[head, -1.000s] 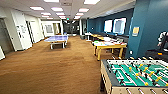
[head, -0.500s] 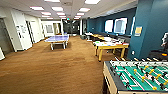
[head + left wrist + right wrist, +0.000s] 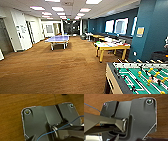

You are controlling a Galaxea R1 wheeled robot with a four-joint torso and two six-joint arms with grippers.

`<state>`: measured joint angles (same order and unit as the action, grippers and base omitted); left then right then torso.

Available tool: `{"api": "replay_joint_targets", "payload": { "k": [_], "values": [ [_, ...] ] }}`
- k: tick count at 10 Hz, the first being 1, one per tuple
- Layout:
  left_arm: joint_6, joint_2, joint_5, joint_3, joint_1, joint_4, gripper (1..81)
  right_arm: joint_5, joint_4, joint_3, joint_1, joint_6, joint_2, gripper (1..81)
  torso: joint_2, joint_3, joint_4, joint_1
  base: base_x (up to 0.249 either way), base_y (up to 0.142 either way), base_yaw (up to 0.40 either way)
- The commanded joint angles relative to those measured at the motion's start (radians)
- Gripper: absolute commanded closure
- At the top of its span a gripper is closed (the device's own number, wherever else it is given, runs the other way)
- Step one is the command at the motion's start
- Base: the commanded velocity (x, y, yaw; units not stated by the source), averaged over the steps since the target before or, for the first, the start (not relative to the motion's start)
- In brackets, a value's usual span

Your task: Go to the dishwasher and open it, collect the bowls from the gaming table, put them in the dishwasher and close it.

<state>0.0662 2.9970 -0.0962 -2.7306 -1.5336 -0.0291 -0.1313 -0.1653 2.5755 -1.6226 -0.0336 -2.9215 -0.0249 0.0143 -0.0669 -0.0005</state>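
Head view: gaming bench (image 3: 111,45) mid-room right, wooden legs, bright clutter on top, bowls indistinct. Football table (image 3: 140,77) close at lower right; clipping risk if turning tight. Claw state on either arm: cannot tell. Brown carpet (image 3: 50,72) between.

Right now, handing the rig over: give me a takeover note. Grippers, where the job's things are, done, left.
Grippers: I cannot tell either one's state; the wrist views show mostly a dark plate over a brown wood-grained surface.
Position: open games room. Table-football table close at front right, blue table-tennis table farther off on the left.
Gaming table: right of centre, wooden legs, pale top with coloured items on it; too blurred to confirm they are the bowls.
Dishwasher: not located from here.
Done: nothing I can confirm.
Left: reach the gaming table, collect bowls, load, close.
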Motion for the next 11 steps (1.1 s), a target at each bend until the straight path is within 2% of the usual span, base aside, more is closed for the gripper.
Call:
{"api": "replay_joint_targets", "payload": {
  "k": [1,11],
  "values": [
    [-0.002,-0.007,0.049,-0.003,0.056,0.005,1.0,0.044,-0.011,-0.002,0.045,-0.006,0.006,1.0,0.000,0.000,0.000,0.001,0.134,0.062,0.000],
    [-0.002,-0.004,0.050,-0.003,0.056,0.005,1.0,0.044,-0.011,0.000,0.045,-0.006,0.006,1.0,0.000,0.000,0.000,0.001,0.133,0.000,0.000]
  ]
}}
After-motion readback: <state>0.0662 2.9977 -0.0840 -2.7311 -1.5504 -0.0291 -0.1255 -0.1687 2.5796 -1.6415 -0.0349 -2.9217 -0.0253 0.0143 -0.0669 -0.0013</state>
